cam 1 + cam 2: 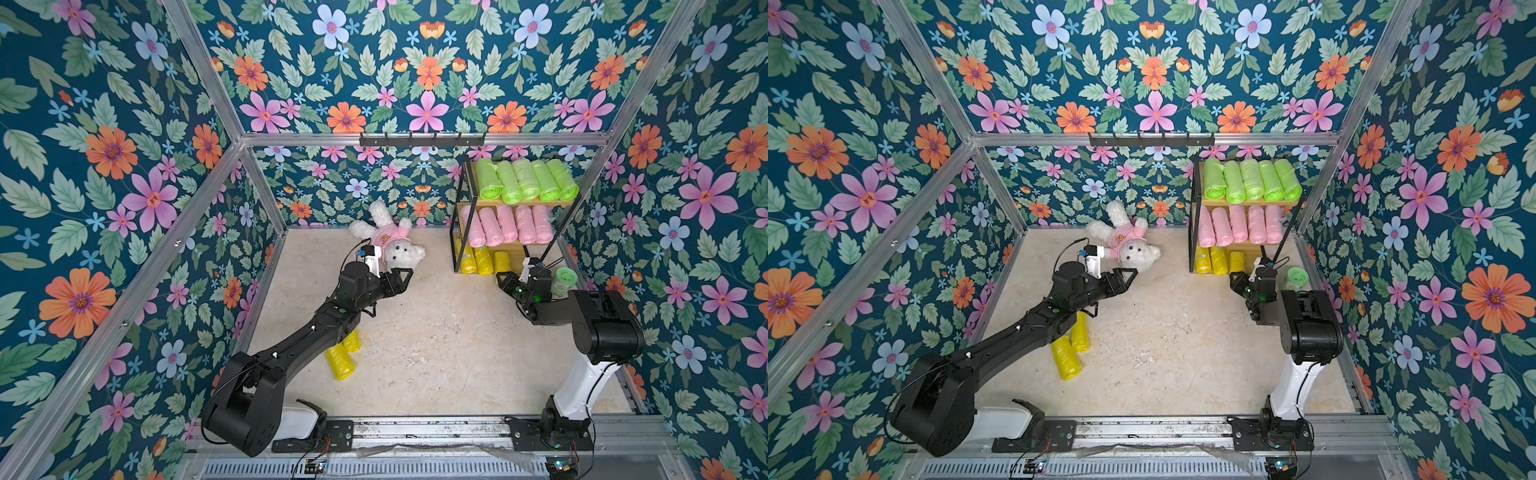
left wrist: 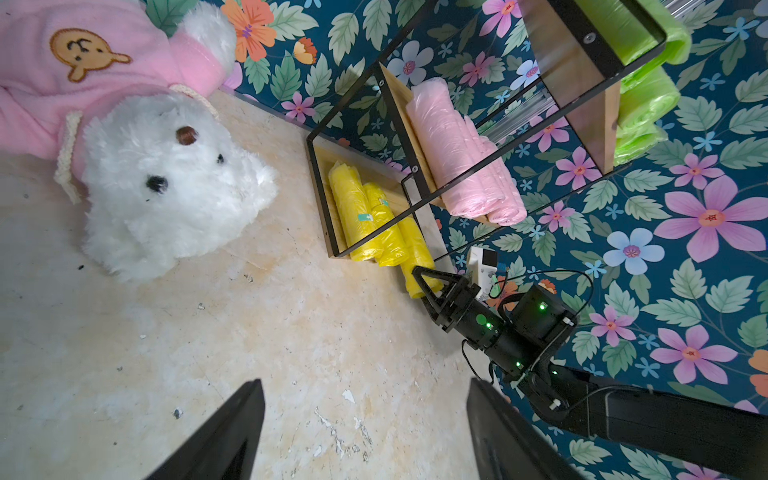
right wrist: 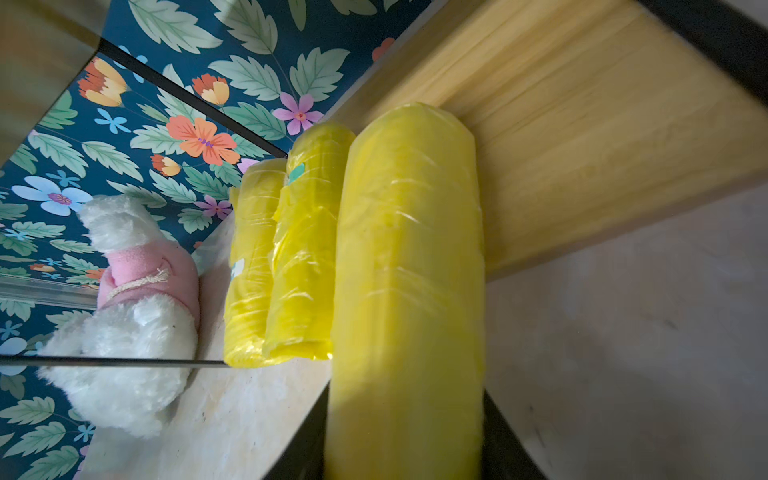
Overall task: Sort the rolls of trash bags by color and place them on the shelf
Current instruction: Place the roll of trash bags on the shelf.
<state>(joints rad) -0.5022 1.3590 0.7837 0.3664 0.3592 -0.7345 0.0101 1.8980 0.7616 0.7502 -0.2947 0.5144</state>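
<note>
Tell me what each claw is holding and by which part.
Right claw grips a yellow roll by one end; left claw is open, empty.

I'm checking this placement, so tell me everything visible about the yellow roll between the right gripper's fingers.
The yellow roll is a soft cylinder of thin, crinkly, glossy plastic with faint wrap lines. Its near end sits between the dark fingers of the right gripper, closed on it. It lies lengthwise over the shelf's bottom wooden board, beside two other yellow rolls, and seems to press against the nearer one.
</note>
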